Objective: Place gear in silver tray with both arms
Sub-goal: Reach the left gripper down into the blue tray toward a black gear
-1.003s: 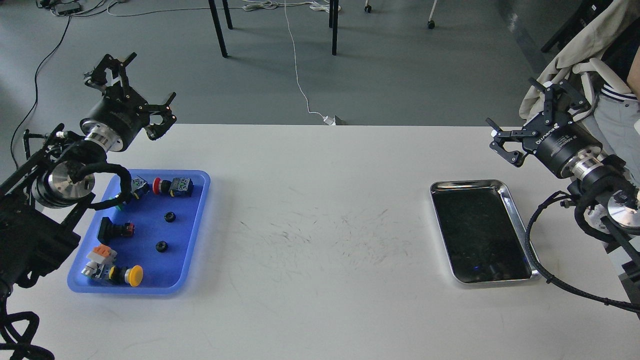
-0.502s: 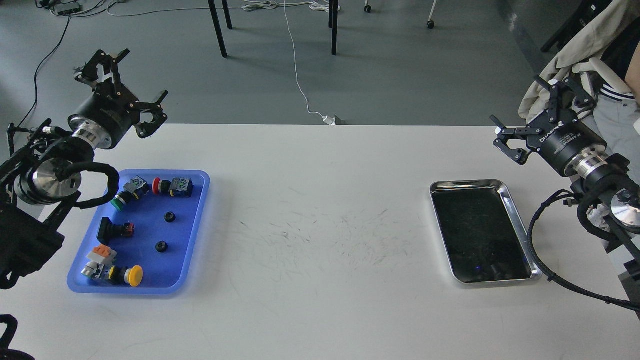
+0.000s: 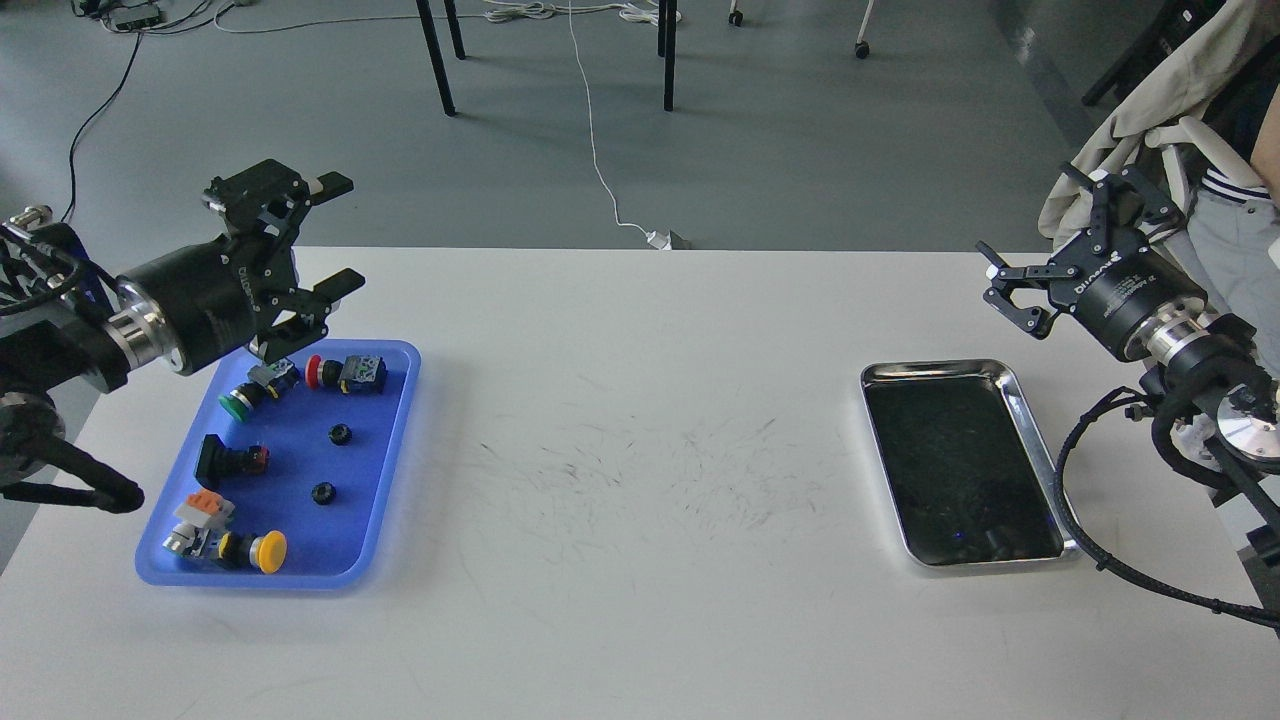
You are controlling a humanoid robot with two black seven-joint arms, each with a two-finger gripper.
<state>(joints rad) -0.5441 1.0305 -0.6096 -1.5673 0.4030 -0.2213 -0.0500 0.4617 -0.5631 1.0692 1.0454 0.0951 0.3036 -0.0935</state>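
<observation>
1. The silver tray [image 3: 1034, 428] lies flat on the right side of the white table, its long side running away from me, slightly skewed. It has a shiny raised rim, rounded corners and a dark reflective bottom, with nothing in it.
2. My left gripper [image 3: 325, 233] hangs over the far end of the blue tray, fingers spread wide, holding nothing.
3. My right gripper [image 3: 1040, 250] hovers beyond the silver tray's far right corner, fingers apart, also empty.
</observation>
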